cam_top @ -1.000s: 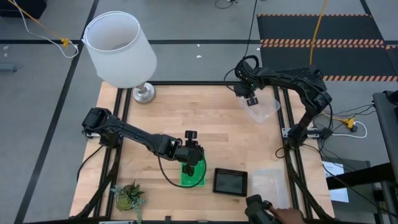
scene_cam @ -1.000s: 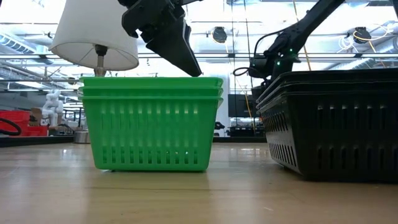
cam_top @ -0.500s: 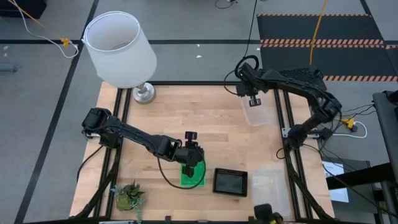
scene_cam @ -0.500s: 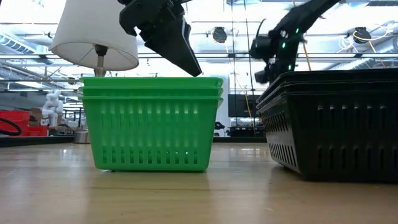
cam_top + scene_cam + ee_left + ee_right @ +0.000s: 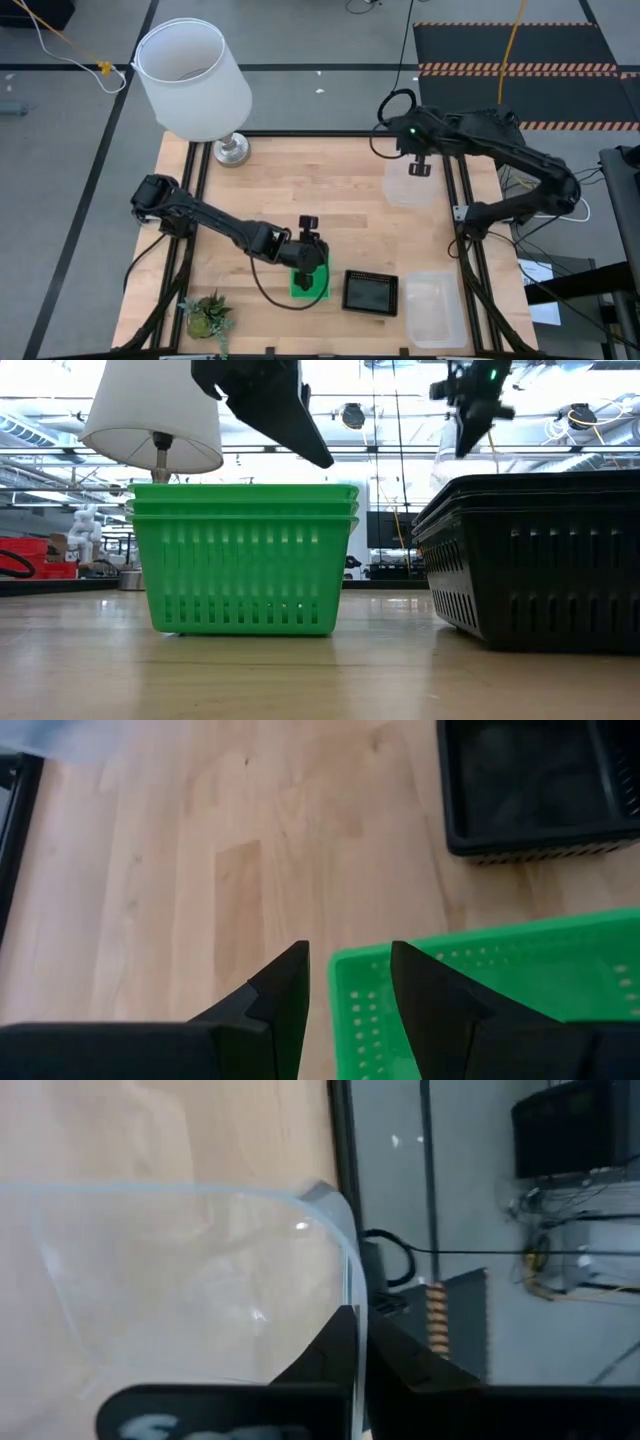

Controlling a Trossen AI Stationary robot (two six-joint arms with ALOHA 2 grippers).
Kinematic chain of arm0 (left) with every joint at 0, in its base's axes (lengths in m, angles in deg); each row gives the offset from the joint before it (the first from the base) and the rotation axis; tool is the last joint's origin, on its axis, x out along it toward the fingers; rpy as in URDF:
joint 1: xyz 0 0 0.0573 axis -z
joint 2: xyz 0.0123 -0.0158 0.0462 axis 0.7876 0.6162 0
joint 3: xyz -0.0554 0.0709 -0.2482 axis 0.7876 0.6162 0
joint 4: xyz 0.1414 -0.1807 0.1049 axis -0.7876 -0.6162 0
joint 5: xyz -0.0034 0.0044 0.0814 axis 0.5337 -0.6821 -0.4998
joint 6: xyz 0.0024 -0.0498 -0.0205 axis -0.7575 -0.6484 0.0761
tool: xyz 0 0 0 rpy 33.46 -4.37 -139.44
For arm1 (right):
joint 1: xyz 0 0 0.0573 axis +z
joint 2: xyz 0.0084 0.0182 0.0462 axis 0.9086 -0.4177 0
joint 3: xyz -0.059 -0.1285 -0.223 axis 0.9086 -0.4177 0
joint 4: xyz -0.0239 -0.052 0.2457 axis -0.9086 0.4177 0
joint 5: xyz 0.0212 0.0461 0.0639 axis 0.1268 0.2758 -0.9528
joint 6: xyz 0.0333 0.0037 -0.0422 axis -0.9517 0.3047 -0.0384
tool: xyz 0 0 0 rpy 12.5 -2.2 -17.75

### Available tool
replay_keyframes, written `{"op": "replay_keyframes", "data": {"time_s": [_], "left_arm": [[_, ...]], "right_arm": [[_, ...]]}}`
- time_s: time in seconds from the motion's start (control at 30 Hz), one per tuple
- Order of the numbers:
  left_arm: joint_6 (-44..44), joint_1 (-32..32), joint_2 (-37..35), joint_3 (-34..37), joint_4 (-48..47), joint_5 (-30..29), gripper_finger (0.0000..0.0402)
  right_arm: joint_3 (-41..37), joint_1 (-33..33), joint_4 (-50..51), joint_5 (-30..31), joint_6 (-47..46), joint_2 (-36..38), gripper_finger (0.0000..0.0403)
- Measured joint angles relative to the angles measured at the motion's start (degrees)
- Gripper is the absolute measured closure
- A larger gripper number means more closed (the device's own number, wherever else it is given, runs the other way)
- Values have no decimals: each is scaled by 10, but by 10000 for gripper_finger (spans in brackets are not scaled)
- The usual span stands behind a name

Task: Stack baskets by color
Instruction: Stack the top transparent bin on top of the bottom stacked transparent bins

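No readable writing showed. The right gripper (image 5: 420, 168), at two o'clock on the table (image 5: 330, 190), was pinched shut on the rim of a clear basket (image 5: 408, 185), lifted higher than a second before. The left gripper (image 5: 308, 262) hung at six o'clock, jaws partly apart above the green stack's (image 5: 311, 285) rim. The black stack (image 5: 370, 292) sat beside it; another clear basket (image 5: 432, 308) lay at five o'clock.
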Motion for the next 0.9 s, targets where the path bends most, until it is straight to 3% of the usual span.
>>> {"op": "replay_keyframes", "data": {"time_s": [0.2,0.43,0.9], "left_arm": [[2,10,0,0,18,0,257],[2,17,0,0,18,0,257],[-7,17,0,0,20,0,257]], "right_arm": [[87,73,120,-70,-134,3,402],[121,178,217,-150,-267,3,403],[127,341,241,-324,-470,-12,403]]}}
